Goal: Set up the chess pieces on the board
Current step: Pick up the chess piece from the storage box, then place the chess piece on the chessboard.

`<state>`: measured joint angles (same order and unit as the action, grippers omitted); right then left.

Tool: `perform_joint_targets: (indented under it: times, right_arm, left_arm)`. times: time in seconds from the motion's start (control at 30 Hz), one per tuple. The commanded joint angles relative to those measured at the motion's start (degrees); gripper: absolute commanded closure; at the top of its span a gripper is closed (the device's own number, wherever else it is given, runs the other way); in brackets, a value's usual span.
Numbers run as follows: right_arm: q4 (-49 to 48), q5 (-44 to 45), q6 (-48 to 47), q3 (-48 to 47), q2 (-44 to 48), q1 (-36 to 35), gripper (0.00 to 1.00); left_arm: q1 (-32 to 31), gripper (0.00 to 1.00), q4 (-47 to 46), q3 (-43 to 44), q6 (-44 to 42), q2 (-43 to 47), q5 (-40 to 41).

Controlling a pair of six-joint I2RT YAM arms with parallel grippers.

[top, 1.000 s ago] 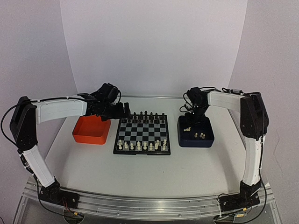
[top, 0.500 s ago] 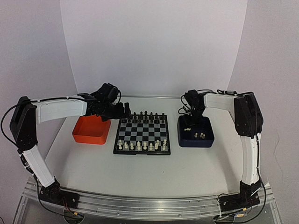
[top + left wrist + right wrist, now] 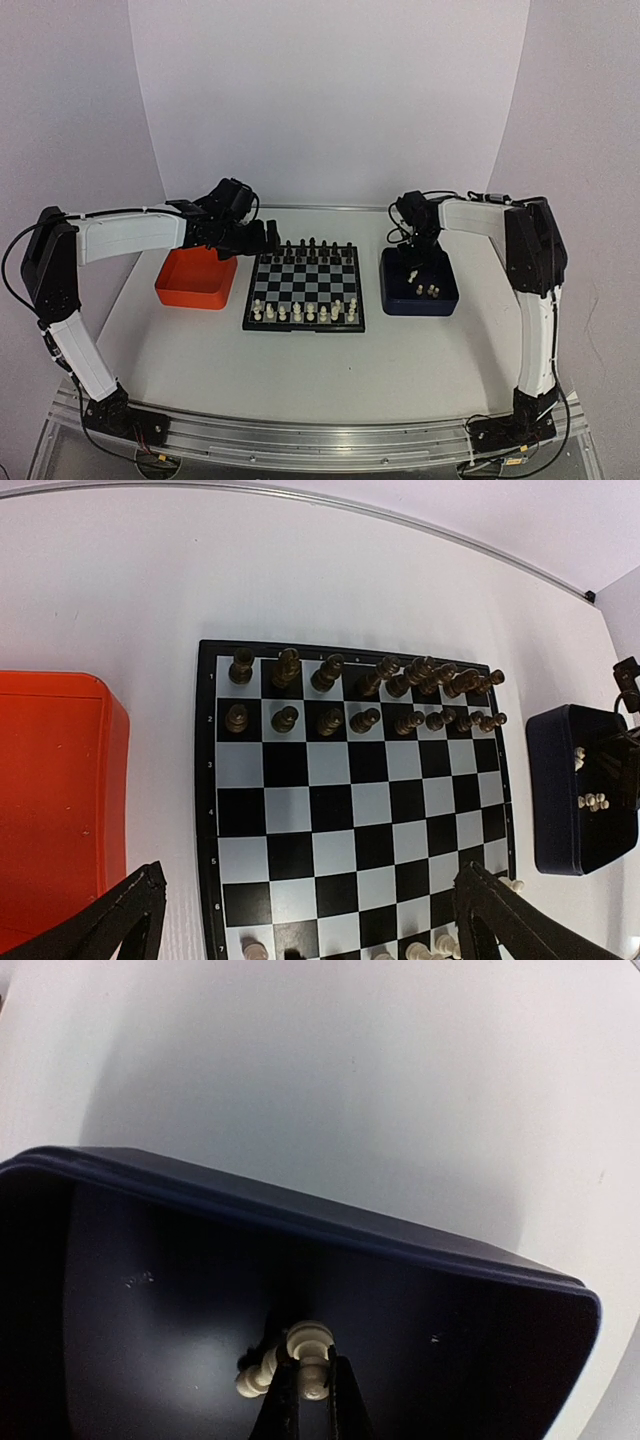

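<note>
The board [image 3: 305,290] lies mid-table, with black chessmen on its two far rows and cream-white chess pieces [image 3: 305,312] on its near rows. My right gripper [image 3: 411,262] reaches down into the back left of the dark blue tray [image 3: 445,300]. In the right wrist view it [image 3: 312,1380] is shut on a cream-white chess piece [image 3: 312,1342], with another white piece [image 3: 252,1378] lying against it. More white pieces [image 3: 430,290] lie in the tray. My left gripper [image 3: 262,240] hovers open and empty over the board's far left corner, its fingers [image 3: 120,920] spread wide above the board [image 3: 350,800].
An orange tray [image 3: 195,282] stands left of the board and also shows in the left wrist view [image 3: 50,800]. The dark blue tray shows at the right of the left wrist view [image 3: 560,810]. White walls close in the back and sides.
My right arm shifted slightly and its gripper settled onto the white piece at the blue tray's back left. The left arm has not moved.
</note>
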<state>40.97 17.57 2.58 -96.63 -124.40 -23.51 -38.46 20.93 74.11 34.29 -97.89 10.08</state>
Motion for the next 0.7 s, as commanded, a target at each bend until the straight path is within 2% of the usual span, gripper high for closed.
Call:
perform_joint_targets:
  times: [0.0,0.23,0.37,0.47,0.57,0.67]
  right_arm:
    - [-0.36,1.51,-0.44,1.79,9.35,-0.03,1.00]
    - [-0.41,-7.64,5.47,4.16,17.91,-0.07,1.00]
    - [-0.76,-19.41,9.44,3.74,20.88,-0.46,1.00]
    - [-1.11,-26.80,7.10,1.60,20.75,-3.36,1.00]
    - [-1.03,-26.27,2.13,-1.29,18.21,-9.37,1.00]
    - [-1.01,-28.46,1.03,-4.84,14.53,-13.45,1.00]
  left_arm:
    - [0.31,0.00,-1.92,0.58,-1.66,1.33,-0.35]
    - [0.31,0.00,-7.33,-0.12,-5.69,2.39,-6.99]
    - [0.30,0.00,-11.63,-0.10,-7.95,2.20,-13.88]
    - [0.25,0.00,-13.41,-0.16,-8.74,2.49,-16.24]
    - [0.31,0.00,-13.90,-1.08,-8.41,3.30,-15.48]
    - [0.31,0.00,-13.86,-2.31,-7.35,4.29,-13.28]
